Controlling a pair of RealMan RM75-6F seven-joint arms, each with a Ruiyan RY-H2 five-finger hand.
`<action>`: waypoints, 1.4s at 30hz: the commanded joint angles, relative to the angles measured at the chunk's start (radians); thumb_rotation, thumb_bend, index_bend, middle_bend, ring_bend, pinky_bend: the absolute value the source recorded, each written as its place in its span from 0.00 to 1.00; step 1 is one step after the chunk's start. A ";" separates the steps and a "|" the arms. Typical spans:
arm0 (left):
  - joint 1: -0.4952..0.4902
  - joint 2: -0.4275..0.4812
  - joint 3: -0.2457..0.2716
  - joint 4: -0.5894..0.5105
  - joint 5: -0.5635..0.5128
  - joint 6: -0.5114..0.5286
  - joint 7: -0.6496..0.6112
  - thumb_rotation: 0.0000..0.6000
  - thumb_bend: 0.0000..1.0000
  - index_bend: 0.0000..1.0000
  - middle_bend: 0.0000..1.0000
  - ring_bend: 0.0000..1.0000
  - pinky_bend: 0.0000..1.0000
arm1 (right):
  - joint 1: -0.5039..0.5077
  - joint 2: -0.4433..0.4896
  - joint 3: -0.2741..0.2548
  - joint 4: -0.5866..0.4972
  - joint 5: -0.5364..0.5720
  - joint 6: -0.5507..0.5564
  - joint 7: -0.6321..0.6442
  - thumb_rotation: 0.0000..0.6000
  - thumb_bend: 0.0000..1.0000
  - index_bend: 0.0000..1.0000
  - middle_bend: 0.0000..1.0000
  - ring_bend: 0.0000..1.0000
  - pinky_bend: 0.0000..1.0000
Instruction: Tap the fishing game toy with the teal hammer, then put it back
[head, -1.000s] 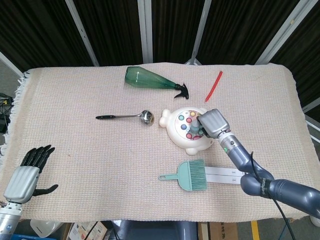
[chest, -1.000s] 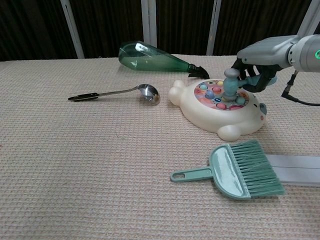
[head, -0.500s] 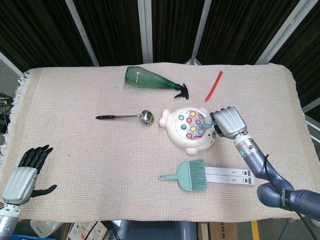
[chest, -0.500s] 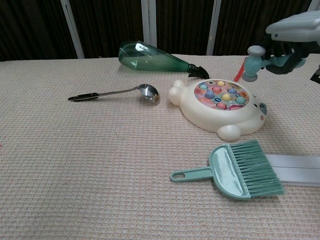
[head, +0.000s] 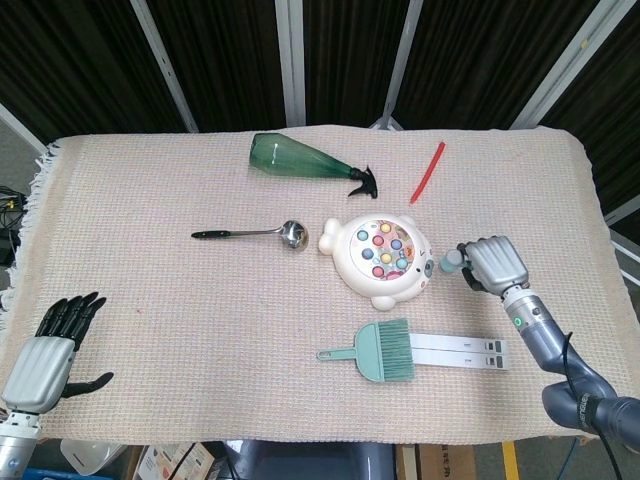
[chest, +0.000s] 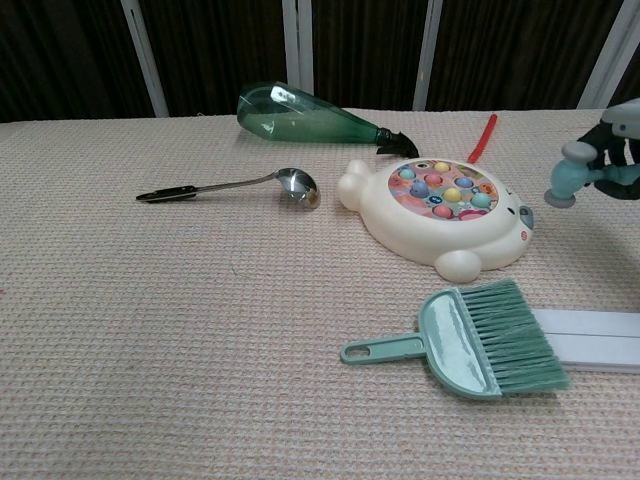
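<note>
Right of fishing game toy (head: 378, 259): teal hammer (chest: 572, 179) in right hand (head: 492, 264).

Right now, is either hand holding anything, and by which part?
The right hand holds the teal hammer by its handle, head sticking out toward the fishing toy. The left hand holds nothing.

We see open cloth at lower left and centre; the fishing game toy (head: 378, 259), brush (head: 372, 349) and ruler (head: 458, 351) crowd the right side.
</note>
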 joint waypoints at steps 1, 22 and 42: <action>0.001 0.002 0.001 -0.006 0.002 0.003 0.006 1.00 0.11 0.00 0.00 0.00 0.00 | -0.030 -0.054 -0.022 0.090 -0.054 0.001 0.075 1.00 1.00 1.00 0.85 0.71 0.66; 0.000 0.005 0.001 -0.037 0.002 -0.005 0.044 1.00 0.11 0.00 0.00 0.00 0.00 | -0.080 -0.133 -0.024 0.289 -0.097 -0.058 0.244 1.00 0.76 0.74 0.66 0.55 0.53; -0.004 0.002 -0.002 -0.038 -0.007 -0.015 0.046 1.00 0.11 0.00 0.00 0.00 0.00 | -0.075 -0.111 0.013 0.261 -0.060 -0.138 0.238 1.00 0.42 0.62 0.58 0.48 0.45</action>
